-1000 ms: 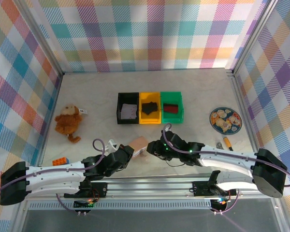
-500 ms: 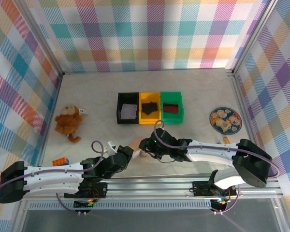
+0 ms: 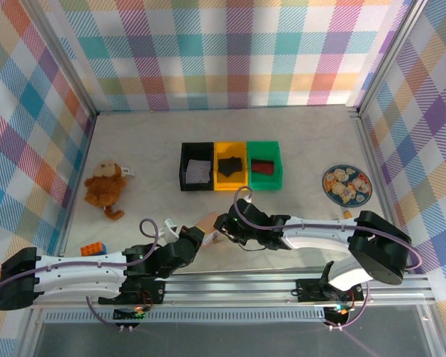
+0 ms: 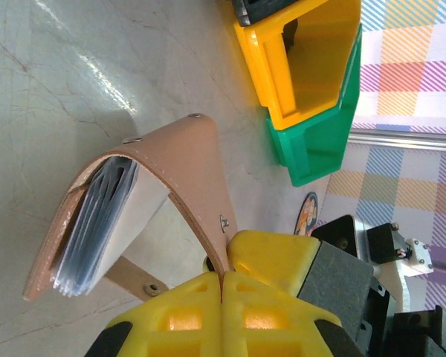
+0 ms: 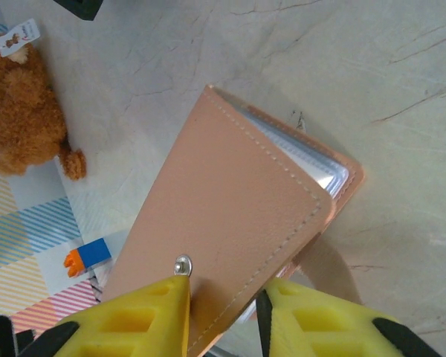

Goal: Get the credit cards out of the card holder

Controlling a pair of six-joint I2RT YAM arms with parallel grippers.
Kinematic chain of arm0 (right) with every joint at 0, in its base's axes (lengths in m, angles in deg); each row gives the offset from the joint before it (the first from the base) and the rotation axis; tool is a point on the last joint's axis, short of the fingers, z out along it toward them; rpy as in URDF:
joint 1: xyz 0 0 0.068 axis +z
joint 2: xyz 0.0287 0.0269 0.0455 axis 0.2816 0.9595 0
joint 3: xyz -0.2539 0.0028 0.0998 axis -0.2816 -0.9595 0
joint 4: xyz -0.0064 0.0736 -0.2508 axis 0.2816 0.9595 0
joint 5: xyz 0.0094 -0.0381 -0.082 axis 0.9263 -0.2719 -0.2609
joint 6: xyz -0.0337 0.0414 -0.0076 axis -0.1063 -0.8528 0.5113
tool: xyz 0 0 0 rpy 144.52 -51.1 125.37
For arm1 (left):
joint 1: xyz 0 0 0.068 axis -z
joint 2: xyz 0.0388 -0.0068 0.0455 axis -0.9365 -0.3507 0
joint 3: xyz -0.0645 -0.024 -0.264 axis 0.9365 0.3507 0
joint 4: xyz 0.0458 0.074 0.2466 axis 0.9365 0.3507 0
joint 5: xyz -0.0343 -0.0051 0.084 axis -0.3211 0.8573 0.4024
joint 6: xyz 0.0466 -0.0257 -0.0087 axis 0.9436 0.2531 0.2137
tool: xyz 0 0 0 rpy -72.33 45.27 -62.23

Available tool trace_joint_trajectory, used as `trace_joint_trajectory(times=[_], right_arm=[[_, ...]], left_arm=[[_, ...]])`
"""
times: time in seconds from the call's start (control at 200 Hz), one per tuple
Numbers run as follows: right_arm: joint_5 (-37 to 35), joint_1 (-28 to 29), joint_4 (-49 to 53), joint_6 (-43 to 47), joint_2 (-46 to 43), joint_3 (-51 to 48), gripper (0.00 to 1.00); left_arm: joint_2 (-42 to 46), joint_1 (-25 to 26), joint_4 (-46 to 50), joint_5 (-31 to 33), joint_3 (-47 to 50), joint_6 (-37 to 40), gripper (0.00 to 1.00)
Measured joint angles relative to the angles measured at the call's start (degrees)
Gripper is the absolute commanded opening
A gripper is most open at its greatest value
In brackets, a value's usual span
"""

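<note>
My left claw (image 4: 221, 281) is pressed fully together on the free edge of the card holder (image 4: 63, 249). Its leather cover (image 4: 197, 171) arches up from the spine to my fingertips. The holder is held up above the surface (image 3: 149, 134) close to the arm bases, in front of the black bin (image 3: 197, 187) and yellow bin (image 3: 231, 187) — right between both claws. Pale clear sleeves (image 4: 97, 223) show inside. The right claw (image 5: 223, 305) is partly spread, its tips against the same cover beside a snap stud (image 5: 182, 264) — whether it actually grips, I cannot tell.
</note>
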Motion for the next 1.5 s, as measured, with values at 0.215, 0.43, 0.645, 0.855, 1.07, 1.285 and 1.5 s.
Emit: trace_joint_trajectory(times=[0.215, 0.43, 0.645, 0.855, 1.07, 1.285, 1.5], right_arm=[[-0.5, -0.2, -0.3, 0.5, 1.1, 0.7, 0.2], [-1.7, -0.2, 1.0, 3.2, 1.1, 2.4, 0.07], [-2.0, -0.2, 2.7, 6.1, 1.1, 3.6, 0.0], [-2.7, -0.3, 7.0, 10.0, 1.1, 4.9, 0.0], [-3.6, -0.9, 18.6, 17.7, 0.7, 9.4, 0.0], [-3.5, -1.4, 31.4, 26.4, 2.3, 19.6, 0.0], [-1.0, -1.4, 41.0, 33.4, 12.3, 29.4, 0.03]], left_arm=[[0.1, 1.5, 0.5, 1.7, 0.7, -0.8, 0.0], [0.1, 2.2, 0.5, 2.6, 0.8, -0.5, 0.0], [1.4, 2.2, 1.2, 2.7, 0.7, 2.0, 0.13], [6.2, 2.6, 4.9, 3.3, 0.2, 4.8, 0.61], [14.3, 2.6, 16.5, 4.9, -3.9, 7.0, 0.68], [22.1, 2.6, 28.6, 6.3, -5.8, 7.2, 0.68], [22.4, 2.6, 36.1, 5.4, -5.8, 7.2, 0.69]])
